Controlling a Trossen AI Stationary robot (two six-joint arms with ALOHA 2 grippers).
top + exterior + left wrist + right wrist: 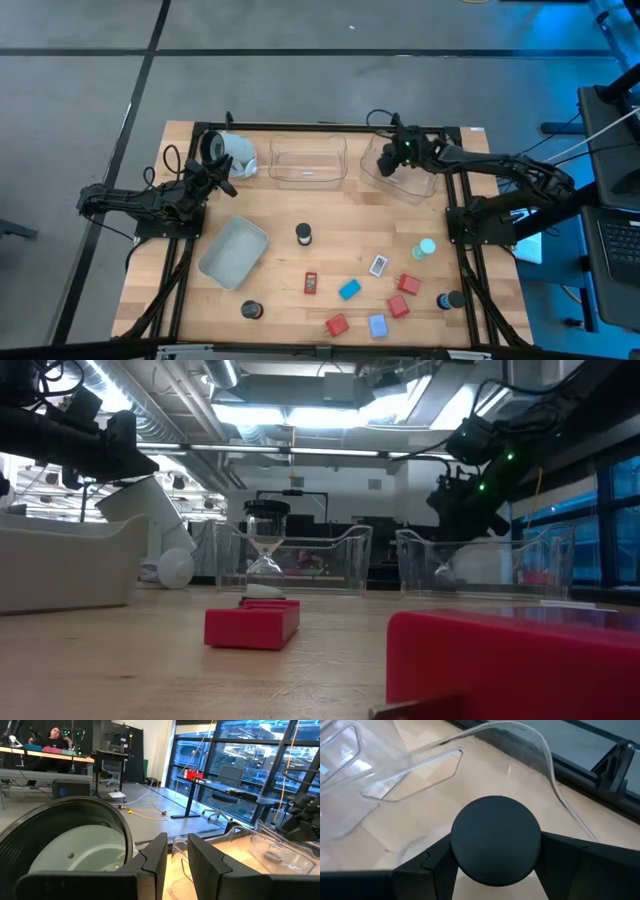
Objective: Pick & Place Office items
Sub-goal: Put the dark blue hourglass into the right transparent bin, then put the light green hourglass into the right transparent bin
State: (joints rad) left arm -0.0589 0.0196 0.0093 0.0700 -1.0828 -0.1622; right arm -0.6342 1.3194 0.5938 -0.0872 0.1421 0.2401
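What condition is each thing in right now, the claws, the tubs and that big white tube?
Right claw: shut on a black cylinder, over the right clear tub.
Left claw: nearly closed, holding nothing, beside the white tube.
White tube: propped at a tilt.
Middle clear tub: upright.
Grey tray: upright, empty.
Red block: flat on the table.

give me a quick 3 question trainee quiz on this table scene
1. True or false: the right gripper holds a black cylinder over a clear tray.
2. The left gripper is nearest: A) white cylinder B) grey-blue tray C) mint-green disc
3. How many clear trays stand at the table's far edge?

Key: 1 true; 2 A; 3 two
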